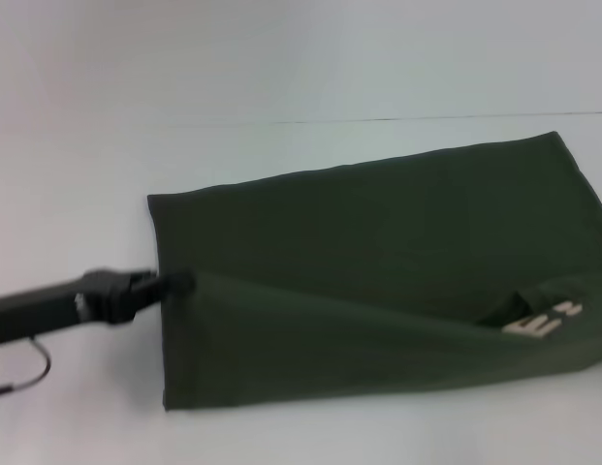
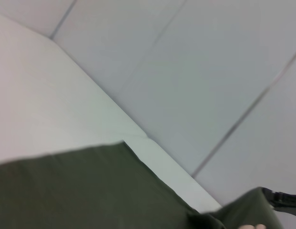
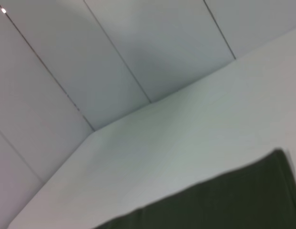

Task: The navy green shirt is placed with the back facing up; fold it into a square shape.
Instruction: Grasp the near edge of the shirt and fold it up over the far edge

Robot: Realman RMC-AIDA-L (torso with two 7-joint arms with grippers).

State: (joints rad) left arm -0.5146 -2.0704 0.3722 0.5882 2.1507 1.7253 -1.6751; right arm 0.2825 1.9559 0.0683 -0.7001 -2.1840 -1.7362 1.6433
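- The shirt (image 1: 378, 262) lay spread on the white counter (image 1: 281, 68), already partly folded, with its near edge held up in the air above the rest.
- The left tool (image 1: 170, 284) came in low from the robot's left and was clamped on the shirt's left edge, right where the lifted layer started. The cloth bunched up a bit at the grip.
- A ridge of fabric ran from the left tool across toward the near right part of the shirt, so the lifted part sat raised rather than flat.
- Over at that end, well away from the left tool, a pale label (image 1: 539, 323) showed in a little opening in the cloth.
- The left wrist view showed the dark fabric (image 2: 90, 191) right below the camera and the counter edge beyond it.
- The right tool showed at the right edge of the left wrist view, holding the cloth; its wrist camera just looked at the counter and a corner of the shirt (image 3: 224, 205).
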